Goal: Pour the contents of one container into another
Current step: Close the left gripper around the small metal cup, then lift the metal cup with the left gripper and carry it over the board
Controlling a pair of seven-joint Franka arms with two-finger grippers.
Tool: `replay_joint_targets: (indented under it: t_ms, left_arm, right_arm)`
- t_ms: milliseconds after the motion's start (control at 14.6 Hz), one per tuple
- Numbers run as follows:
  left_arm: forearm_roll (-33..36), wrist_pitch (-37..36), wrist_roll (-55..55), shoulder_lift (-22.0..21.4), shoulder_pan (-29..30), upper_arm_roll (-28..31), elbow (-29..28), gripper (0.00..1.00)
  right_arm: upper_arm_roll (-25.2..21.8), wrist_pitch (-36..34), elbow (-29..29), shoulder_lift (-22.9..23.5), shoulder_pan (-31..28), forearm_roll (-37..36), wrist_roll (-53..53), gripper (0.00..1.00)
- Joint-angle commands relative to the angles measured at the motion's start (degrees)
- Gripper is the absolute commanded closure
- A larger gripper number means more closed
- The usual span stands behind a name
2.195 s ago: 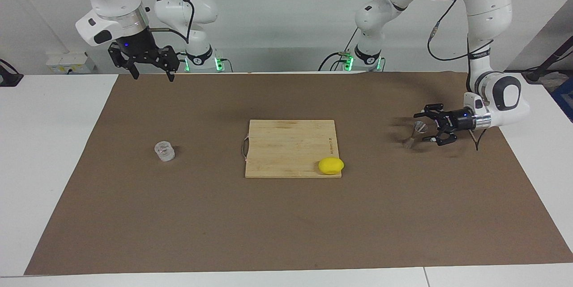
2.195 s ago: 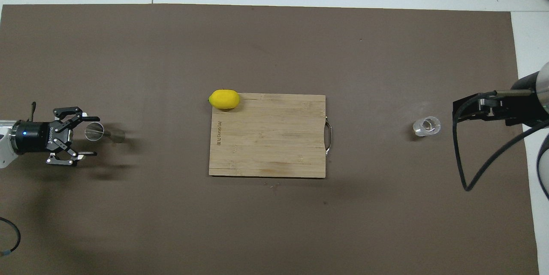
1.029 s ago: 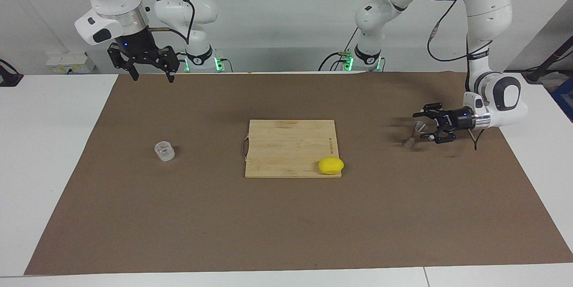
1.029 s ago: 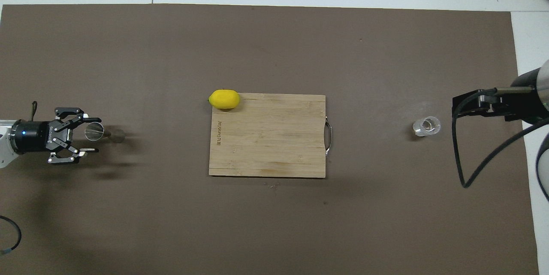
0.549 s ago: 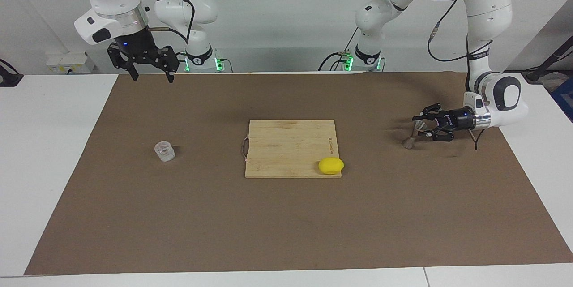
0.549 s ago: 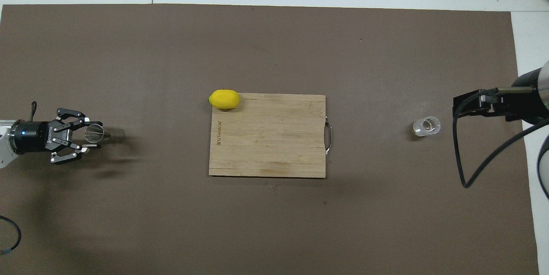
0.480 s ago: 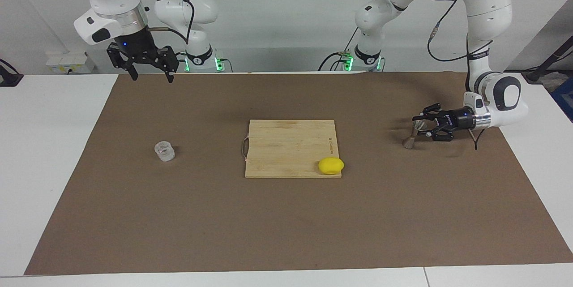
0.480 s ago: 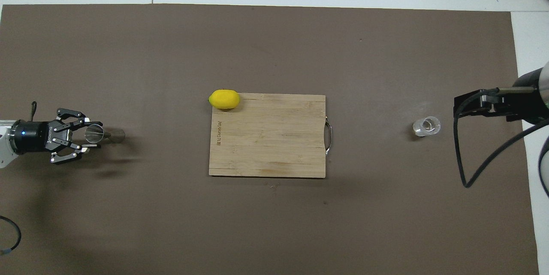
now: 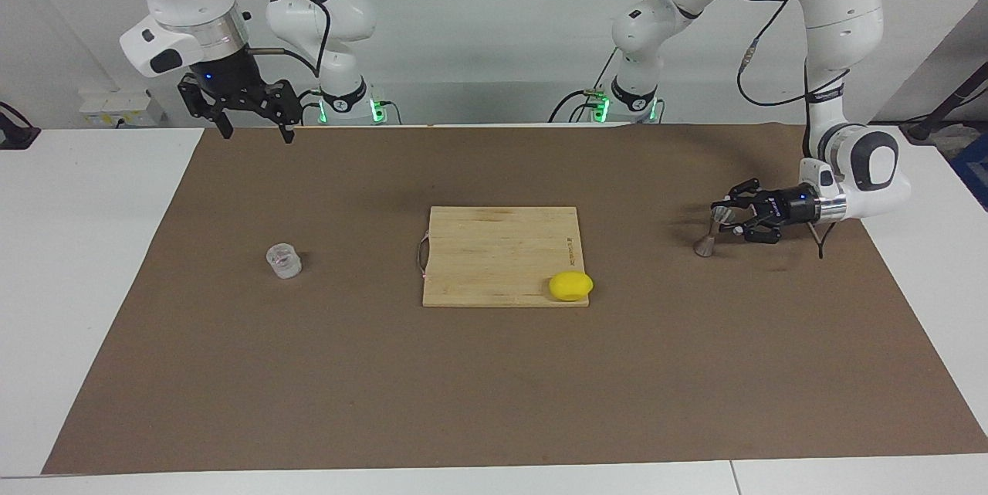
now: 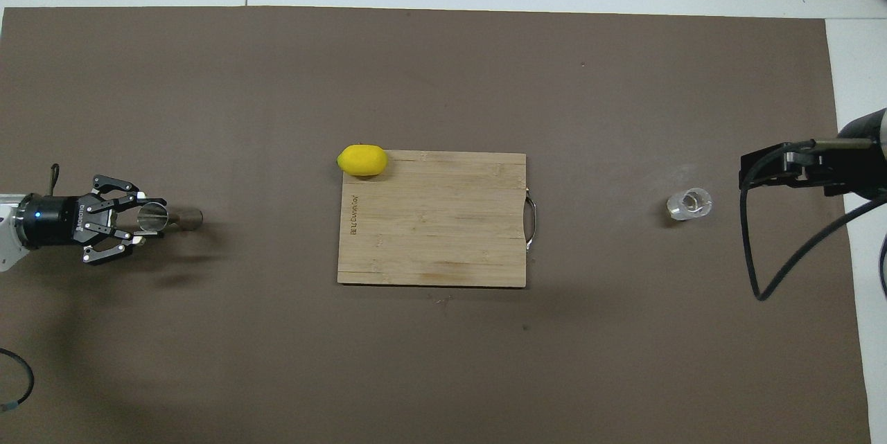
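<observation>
The silver hourglass jigger (image 9: 704,246) (image 10: 187,217) stands on the brown mat at the left arm's end of the table. My left gripper (image 9: 722,218) (image 10: 152,217) lies level, low over the mat, shut on the jigger's upper cone. The small clear glass cup (image 9: 283,261) (image 10: 689,204) stands alone toward the right arm's end. My right gripper (image 9: 257,132) hangs open, high in the air over the mat near the right arm's end, fingers pointing down and nothing between them.
A wooden cutting board (image 9: 494,248) (image 10: 443,229) lies in the middle of the mat. A yellow lemon (image 9: 571,286) (image 10: 362,160) rests at the board's corner farthest from the robots, on the left arm's side. A black cable (image 10: 762,278) hangs from the right arm.
The left gripper's fingers have closed in from wide open onto the jigger's upper cone. The right gripper has drifted slightly toward its own end.
</observation>
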Motion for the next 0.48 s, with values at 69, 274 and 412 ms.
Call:
replay_joint_targets:
  t_ms: [69,274,412]
  left_arm:
    - [-0.43,-1.14,-3.42,-0.08,-1.00,-0.08,0.93,0.59]
    - [-1.22,-1.76,-6.41,-0.09,-3.02,-0.26,0.93,0.59]
    - [-2.62,-1.84,-6.68,-0.26,-5.13,-0.26,1.02,0.59]
  right_arm:
    - [0.34,0.48,-1.67,-1.48,-0.75,0.08,-0.88,0.01]
    - [0.34,0.48,-1.58,-1.48,-0.75,0.08,-0.88,0.01]
    - [0.34,0.48,-1.58,-1.48,-0.75,0.08,-0.88,0.01]
